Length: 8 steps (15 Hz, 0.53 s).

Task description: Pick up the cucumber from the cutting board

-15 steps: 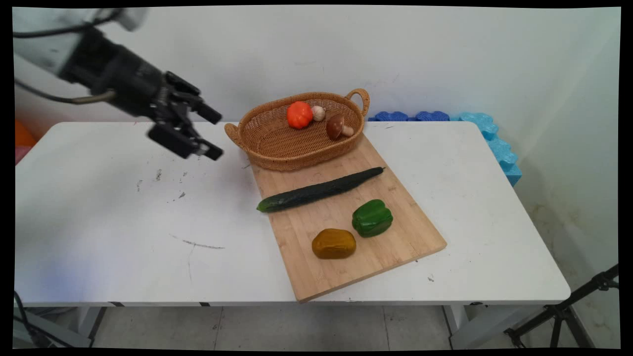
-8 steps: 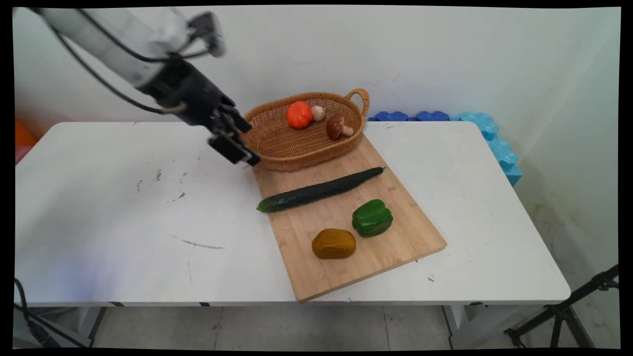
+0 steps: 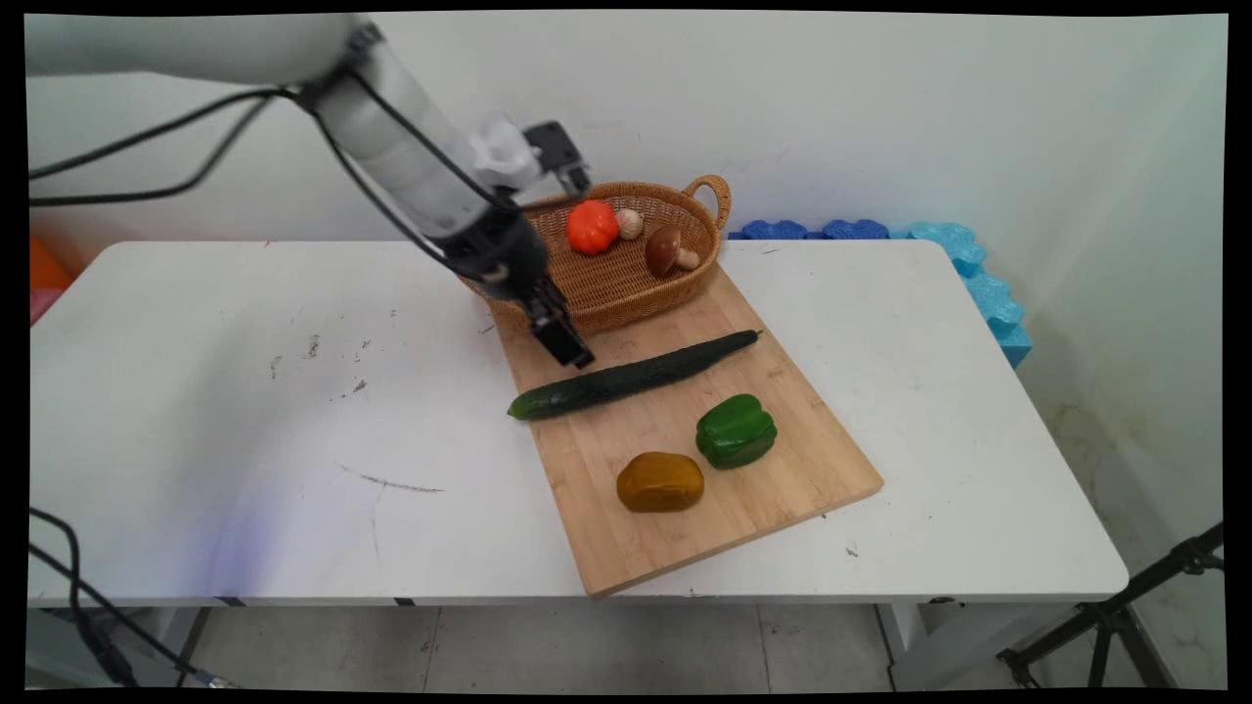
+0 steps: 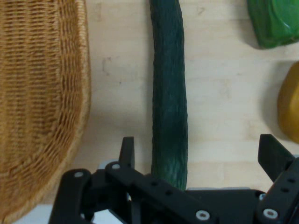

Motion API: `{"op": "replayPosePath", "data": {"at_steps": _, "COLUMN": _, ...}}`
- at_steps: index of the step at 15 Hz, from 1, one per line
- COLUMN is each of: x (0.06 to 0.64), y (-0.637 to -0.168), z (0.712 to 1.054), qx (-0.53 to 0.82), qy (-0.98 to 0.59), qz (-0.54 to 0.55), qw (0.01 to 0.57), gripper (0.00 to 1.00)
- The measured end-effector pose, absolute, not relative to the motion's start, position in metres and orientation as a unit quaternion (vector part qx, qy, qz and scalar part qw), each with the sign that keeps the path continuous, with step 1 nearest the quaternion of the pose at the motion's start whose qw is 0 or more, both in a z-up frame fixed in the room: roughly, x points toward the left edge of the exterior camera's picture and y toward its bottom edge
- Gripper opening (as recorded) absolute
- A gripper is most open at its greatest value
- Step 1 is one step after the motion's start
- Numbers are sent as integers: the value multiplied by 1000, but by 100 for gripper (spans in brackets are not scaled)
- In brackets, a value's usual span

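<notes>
Here, in the main view, the gripper [image 3: 565, 344] hangs tilted over the far left part of a wooden board [image 3: 685, 548] on the white table [image 3: 245, 440]. Its tip is just above and behind the cucumber [image 3: 631, 375], close to that vegetable's blunt left end, and I cannot tell from this angle whether it touches. The cucumber lies slantwise across the board, and its far end runs off to the gripper's right. Right behind the gripper stands a wicker basket [image 3: 626, 293], partly covered by the arm. It holds an orange pumpkin [image 3: 592, 226], a small pale bulb [image 3: 629, 223] and a brown mushroom [image 3: 668, 250]. Nearer the camera than the gripper, and to its right, a green pepper [image 3: 737, 430] and a yellow-brown potato [image 3: 660, 481] sit just beside each other on the board. Blue foam blocks [image 3: 968, 264] lie well away from the gripper, at the table's far right corner.

In the hand view the gripper [image 4: 201, 153] is spread wide and holds nothing. One of its fingers [image 4: 127, 151] rises on each side of the cucumber [image 4: 169, 102], which runs straight away from the hand along the board [image 4: 219, 93]. The basket [image 4: 42, 93] fills the picture's left. The pepper [image 4: 275, 23] shows at the upper right and the potato [image 4: 289, 102] at the right edge, beyond the far finger.

No brand, label or lettering can be read on any of these things in either view.
</notes>
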State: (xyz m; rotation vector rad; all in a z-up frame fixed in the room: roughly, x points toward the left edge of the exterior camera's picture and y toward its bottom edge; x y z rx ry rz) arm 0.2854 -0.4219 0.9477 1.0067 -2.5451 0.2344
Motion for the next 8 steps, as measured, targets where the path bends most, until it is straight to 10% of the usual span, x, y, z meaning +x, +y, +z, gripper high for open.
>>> {"op": "replayPosePath", "data": {"at_steps": 8, "x": 233, "y": -463, "z": 904, "qx": 366, "qy": -910, "qz": 76, "qw": 181, "gripper": 100}}
